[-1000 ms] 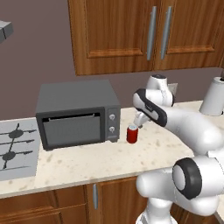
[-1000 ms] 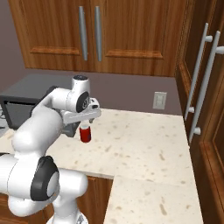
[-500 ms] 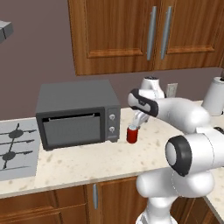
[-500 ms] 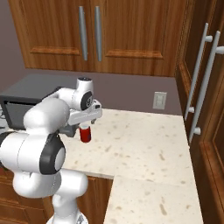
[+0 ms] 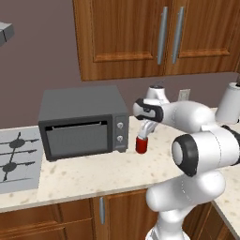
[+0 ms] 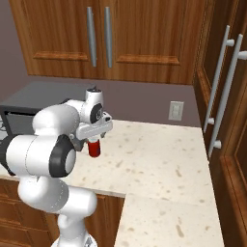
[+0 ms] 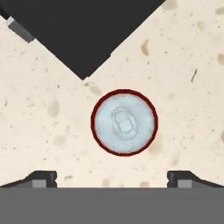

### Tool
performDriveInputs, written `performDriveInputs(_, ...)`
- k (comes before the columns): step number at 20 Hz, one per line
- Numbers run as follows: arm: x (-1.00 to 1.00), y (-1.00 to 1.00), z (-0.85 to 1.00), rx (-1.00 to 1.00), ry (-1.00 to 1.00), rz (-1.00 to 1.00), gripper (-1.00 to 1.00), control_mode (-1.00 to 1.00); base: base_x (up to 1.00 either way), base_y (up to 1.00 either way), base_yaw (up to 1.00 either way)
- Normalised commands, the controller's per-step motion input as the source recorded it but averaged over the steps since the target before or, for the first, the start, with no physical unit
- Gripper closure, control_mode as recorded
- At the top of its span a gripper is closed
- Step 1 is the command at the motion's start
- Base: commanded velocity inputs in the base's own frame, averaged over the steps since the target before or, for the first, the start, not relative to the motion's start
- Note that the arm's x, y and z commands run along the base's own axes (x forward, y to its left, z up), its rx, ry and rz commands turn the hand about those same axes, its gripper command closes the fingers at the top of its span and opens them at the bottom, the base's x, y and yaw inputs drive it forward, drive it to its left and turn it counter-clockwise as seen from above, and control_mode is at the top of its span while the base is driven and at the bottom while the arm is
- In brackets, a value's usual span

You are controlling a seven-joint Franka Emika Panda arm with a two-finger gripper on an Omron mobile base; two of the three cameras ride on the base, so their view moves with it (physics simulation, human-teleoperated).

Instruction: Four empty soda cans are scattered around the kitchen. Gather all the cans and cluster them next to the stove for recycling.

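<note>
Beside the microwave [image 5: 83, 123], spread fingers [image 7: 41, 178] hover above soda can [image 5: 141, 145], its top partly hidden.

stove [image 5: 16, 159] cut by left edge, paper towel roll [image 5: 231, 103] cropped

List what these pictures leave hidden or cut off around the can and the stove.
- Soda can: in the right base view, its top sits behind the end effector.
- Stove: its left part is cut by the left base view's edge; no knobs visible.
- Toaster oven: mostly hidden behind the arm in the right base view.
- End effector: whether the fingers reach the can's sides is unclear.
</note>
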Motion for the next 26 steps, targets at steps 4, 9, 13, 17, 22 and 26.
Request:
performDriveInputs(4, 0.26, 0.0, -0.07, 0.0, 0.0, 0.03, -1.0, -1.0, 0.0, 0.0, 0.0)
performDriveInputs(9, 0.17, 0.0, -0.11, 0.0, 0.0, 0.04, -1.0, -1.0, 0.0, 0.0, 0.0)
performDriveInputs(13, 0.11, 0.0, -0.08, 0.0, 0.01, 0.04, -1.0, -1.0, 0.0, 0.0, 0.0)
performDriveInputs(17, 0.0, 0.04, -0.01, 0.0, 0.03, 0.02, -1.0, -1.0, 0.0, 0.0, 0.0)
performDriveInputs(22, 0.0, 0.01, 0.0, 0.0, 0.02, 0.0, -1.0, -1.0, 0.0, 0.0, 0.0)
performDriveInputs(26, 0.0, 0.01, 0.0, 0.0, 0.0, 0.0, -1.0, -1.0, 0.0, 0.0, 0.0)
